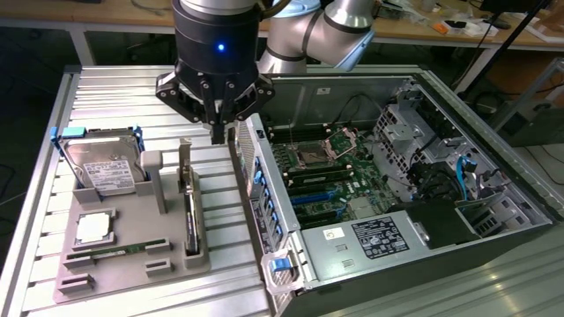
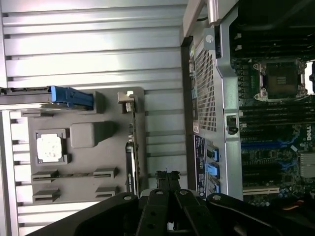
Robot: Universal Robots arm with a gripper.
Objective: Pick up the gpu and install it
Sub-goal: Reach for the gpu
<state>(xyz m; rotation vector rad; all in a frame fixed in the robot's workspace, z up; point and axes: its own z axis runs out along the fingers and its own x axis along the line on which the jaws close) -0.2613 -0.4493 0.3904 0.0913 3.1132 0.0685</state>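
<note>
The gripper [image 1: 218, 135], fingers pressed together and holding nothing, hangs over the narrow strip of ribbed metal table [image 1: 224, 211] between the grey parts tray [image 1: 115, 271] and the perforated outer wall of the open computer case [image 1: 249, 148]. The gpu [image 1: 189, 211] stands on edge in a tray slot nearest the case, its upper edge uncovered, near the fingertips but apart from them.

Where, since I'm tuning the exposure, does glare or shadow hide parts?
Exterior view: even light; the computer case goes dark beside its power supply. Wrist view: the processor on the grey tray glares to plain white, the gpu reads dark, edge-on, and part of the case interior is nearly black.
</note>
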